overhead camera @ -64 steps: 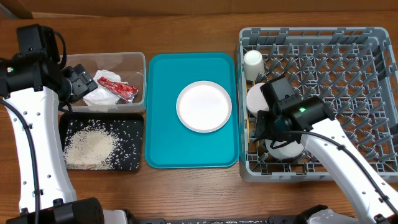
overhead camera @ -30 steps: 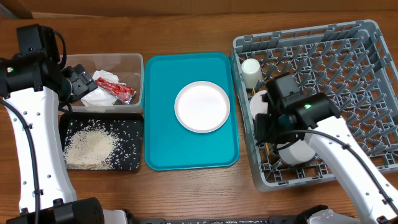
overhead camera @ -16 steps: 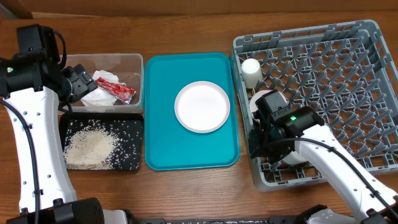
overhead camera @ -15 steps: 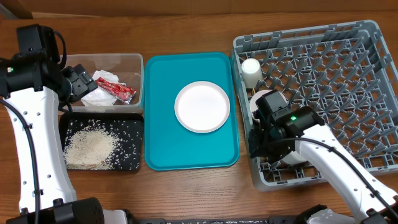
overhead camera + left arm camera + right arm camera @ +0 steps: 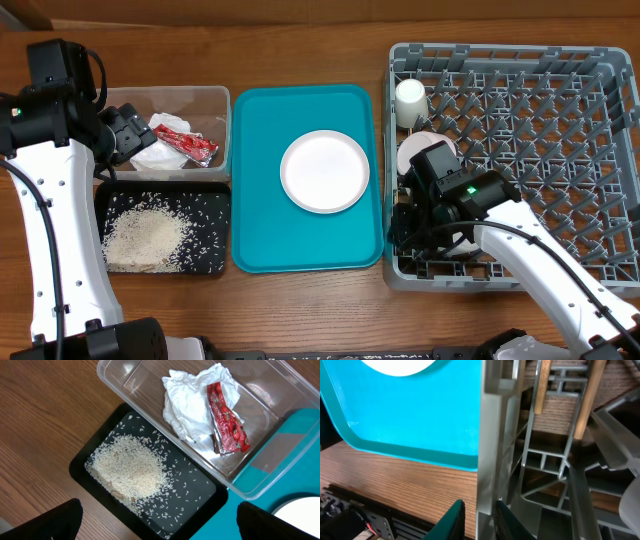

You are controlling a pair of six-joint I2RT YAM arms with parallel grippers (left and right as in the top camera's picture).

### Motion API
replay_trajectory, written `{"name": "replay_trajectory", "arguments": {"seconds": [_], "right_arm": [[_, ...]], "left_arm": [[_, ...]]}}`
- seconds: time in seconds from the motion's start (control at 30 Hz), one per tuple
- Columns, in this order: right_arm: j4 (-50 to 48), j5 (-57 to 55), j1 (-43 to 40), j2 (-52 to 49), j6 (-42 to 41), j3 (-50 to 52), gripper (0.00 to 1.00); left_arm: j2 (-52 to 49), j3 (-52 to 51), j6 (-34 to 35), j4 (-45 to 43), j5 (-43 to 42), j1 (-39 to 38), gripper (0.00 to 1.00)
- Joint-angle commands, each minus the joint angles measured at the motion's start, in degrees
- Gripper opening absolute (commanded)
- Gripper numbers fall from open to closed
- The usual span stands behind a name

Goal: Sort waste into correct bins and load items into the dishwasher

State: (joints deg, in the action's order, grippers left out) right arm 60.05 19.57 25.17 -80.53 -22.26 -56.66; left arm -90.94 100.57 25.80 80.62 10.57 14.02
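Observation:
The grey dishwasher rack (image 5: 520, 100) stands square at the right. Inside it are a small white cup (image 5: 409, 100), a pale bowl (image 5: 428, 147) partly under my arm, and two wooden chopsticks (image 5: 542, 385). My right gripper (image 5: 398, 228) (image 5: 479, 510) is shut on the rack's left wall (image 5: 490, 435), one finger outside and one inside. A white plate (image 5: 325, 171) lies on the teal tray (image 5: 260, 230). The clear tub (image 5: 215, 100) holds the red wrapper (image 5: 190, 142) and white tissue (image 5: 160, 155). Rice (image 5: 145, 238) fills the black tray (image 5: 215, 200). My left gripper (image 5: 125, 135) (image 5: 160, 520) hangs open above the bins.
The teal tray's right edge lies close against the rack's left wall. Bare wooden table (image 5: 300, 300) runs along the front, with a dark strip of equipment (image 5: 350, 520) at the table's near edge. The rack's right side has rows of upright pegs (image 5: 560, 180) with nothing on them.
The rack, skewed half a second ago, now sits square to the table. My right gripper slid toward the front of the rack's left wall. The left arm has not moved.

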Motion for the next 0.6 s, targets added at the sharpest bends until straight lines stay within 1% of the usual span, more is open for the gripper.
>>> {"name": "replay_trajectory", "arguments": {"seconds": [0.0,0.13,0.43,0.57], "right_arm": [[0.4,-0.2,0.3,0.1,-0.2,0.1,0.22],[0.7,-0.4,0.3,0.2,0.0,0.1,0.16],[2.0,-1.1,0.3,0.1,0.2,0.1,0.09],[3.2,-2.8,0.3,0.2,0.2,0.1,0.09]], "left_arm": [[-0.2,0.8,0.2,0.0,0.3,0.2,1.00],[-0.2,0.8,0.2,0.0,0.3,0.2,1.00],[-0.2,0.8,0.1,0.0,0.3,0.2,1.00],[-0.2,0.8,0.1,0.0,0.3,0.2,1.00]]}}
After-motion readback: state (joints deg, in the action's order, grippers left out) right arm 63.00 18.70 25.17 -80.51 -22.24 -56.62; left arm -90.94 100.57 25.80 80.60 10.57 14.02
